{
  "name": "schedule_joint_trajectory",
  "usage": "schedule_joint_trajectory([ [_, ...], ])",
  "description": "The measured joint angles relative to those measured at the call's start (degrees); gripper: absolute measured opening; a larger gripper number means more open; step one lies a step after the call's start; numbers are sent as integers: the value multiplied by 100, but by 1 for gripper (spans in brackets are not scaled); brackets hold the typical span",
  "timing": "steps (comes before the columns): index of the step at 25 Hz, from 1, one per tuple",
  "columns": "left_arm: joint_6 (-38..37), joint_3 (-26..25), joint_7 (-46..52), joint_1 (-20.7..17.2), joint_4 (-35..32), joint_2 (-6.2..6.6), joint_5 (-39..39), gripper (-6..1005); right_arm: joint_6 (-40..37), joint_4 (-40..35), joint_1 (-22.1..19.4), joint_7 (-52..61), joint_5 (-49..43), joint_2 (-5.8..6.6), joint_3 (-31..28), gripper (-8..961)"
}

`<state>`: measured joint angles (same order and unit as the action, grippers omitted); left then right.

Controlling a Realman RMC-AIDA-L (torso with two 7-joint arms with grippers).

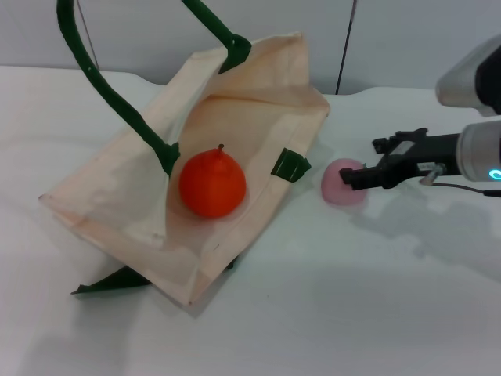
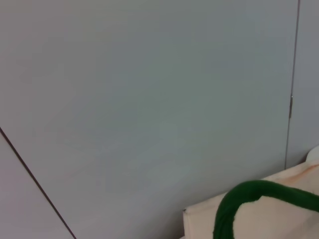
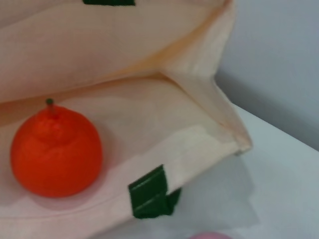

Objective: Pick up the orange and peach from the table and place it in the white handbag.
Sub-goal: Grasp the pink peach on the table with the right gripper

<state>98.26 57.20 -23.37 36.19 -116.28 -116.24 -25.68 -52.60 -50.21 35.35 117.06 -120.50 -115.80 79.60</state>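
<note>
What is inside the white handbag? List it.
Inside the white handbag sits only the orange; deeper corners are covered by cloth. The peach lies outside, at the right hand.

No legible text or labels anywhere.

The white handbag (image 1: pixel 235 102) lies on the counter (image 1: pixel 352 313), left of centre, its mouth held open toward the near side. The orange (image 1: pixel 212 184) sits inside that open mouth, resting on the lower panel of the bag, with the upper panel arching over and behind it. One strap handle (image 1: pixel 109 90) rises from the bag's near edge just left of the orange and loops up to the far left; its other end (only partly in view) climbs from the bag's far edge. The peach (image 1: pixel 343 185) rests on the counter outside the bag, just right of its right-hand edge. The right gripper (image 1: pixel 354 177) reaches in from the right, its jaws at the peach's right side.
</note>
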Motion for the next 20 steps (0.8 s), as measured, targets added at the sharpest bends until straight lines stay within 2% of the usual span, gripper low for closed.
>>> schedule_joint_trajectory([
  [8, 6, -25, -21, 78, 0, 4, 3, 108, -22, 67, 137, 22, 222, -11, 330, 795],
  [15, 27, -17, -34, 105, 0, 9, 2, 109, 152, 727, 479, -17, 225, 3, 314, 788],
  [20, 27, -2, -42, 108, 0, 16, 2, 109, 303, 849, 551, -36, 204, 5, 346, 784],
])
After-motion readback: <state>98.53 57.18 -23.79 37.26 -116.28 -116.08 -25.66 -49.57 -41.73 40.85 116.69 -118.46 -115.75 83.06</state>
